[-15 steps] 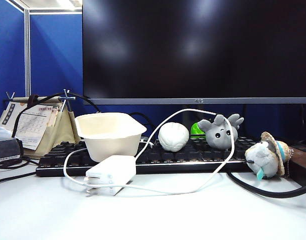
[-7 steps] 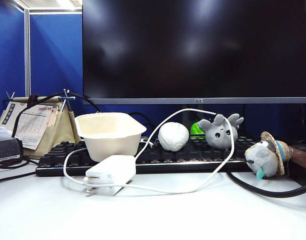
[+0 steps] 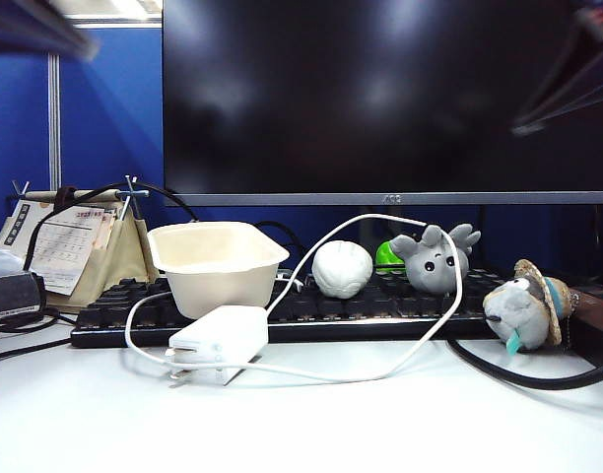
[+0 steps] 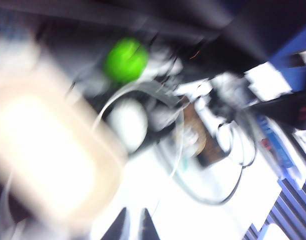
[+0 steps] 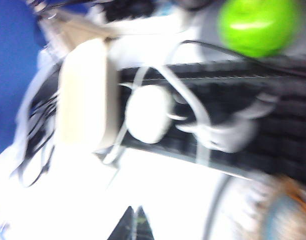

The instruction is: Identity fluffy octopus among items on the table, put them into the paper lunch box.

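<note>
Grey plush, pale-faced with black bead eyes: the fluffy octopus [image 3: 435, 258] sits upside down on the far right part of a black keyboard [image 3: 380, 301], untouched. Just beside it, toward the left, stand a green ball [image 3: 385, 256] and a white ball [image 3: 342, 268]. Further left along the same keyboard rests the paper lunch box [image 3: 216, 264], cream-white, open side up, well apart from the octopus.

A white power adapter [image 3: 221, 338] lies on the white table [image 3: 301, 424] in front of the box; its white cable [image 3: 380, 296] loops over the keyboard and around the balls and octopus. A second grey plush with a straw hat [image 3: 526, 307] sits off the keyboard's right end, beside a thick black cable [image 3: 538, 379]. A large dark monitor [image 3: 390, 99] fills the background, with blue partition walls [image 3: 109, 108] behind. At far left stands a desk calendar [image 3: 70, 241].

The left gripper [image 4: 132, 226] hangs above the table near the box; its dark fingertips sit close together and hold nothing, though blur prevents certainty on the gap. The right gripper [image 5: 133, 226] hangs above the table in front of the keyboard, fingertips pressed together, empty. In the exterior view only blurred dark arm parts show at both upper corners.
</note>
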Robot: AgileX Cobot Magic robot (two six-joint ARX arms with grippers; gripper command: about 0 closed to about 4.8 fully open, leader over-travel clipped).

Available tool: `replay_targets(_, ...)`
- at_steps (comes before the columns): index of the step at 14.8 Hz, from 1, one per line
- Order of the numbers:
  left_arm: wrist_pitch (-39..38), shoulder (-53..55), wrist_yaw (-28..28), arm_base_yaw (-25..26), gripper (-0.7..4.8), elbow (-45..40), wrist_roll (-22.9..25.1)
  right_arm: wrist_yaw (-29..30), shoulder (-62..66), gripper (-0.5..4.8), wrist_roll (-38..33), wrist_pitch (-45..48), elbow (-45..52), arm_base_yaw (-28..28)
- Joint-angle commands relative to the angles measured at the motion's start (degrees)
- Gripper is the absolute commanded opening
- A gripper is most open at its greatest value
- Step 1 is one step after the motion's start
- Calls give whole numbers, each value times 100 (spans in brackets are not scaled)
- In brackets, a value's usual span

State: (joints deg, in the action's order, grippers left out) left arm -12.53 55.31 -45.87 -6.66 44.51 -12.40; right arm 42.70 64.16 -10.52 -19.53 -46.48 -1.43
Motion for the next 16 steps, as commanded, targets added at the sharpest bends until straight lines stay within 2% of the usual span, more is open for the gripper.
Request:
replay_targets(1,400,-17,326,-72,40,37,39,74,17,-6,-2,358,-20,-227)
replay_targets(3,398,35,828,-72,40,37,39,66,48,-6,-7,951,-20,-264)
replay_targets(7,496,299,966,-81,40,37,37,-398,297,3,-181,1342,-20,-267)
replay_targets(9,494,442,968,-107,40,37,39,-404,680,100,-192,1475,-20,-271)
replay_targets(12,498,522,992,-343,40,37,39,-402,1307,100,-199,1880,-22,-271)
replay_targets(15,599,522,1062,-654,40,37,37,-407,1917,163,-721,2529,-22,-271)
replay_targets(16,590,522,1069,-654,40,37,39,-424,1993,163,-800,2647,-22,-271)
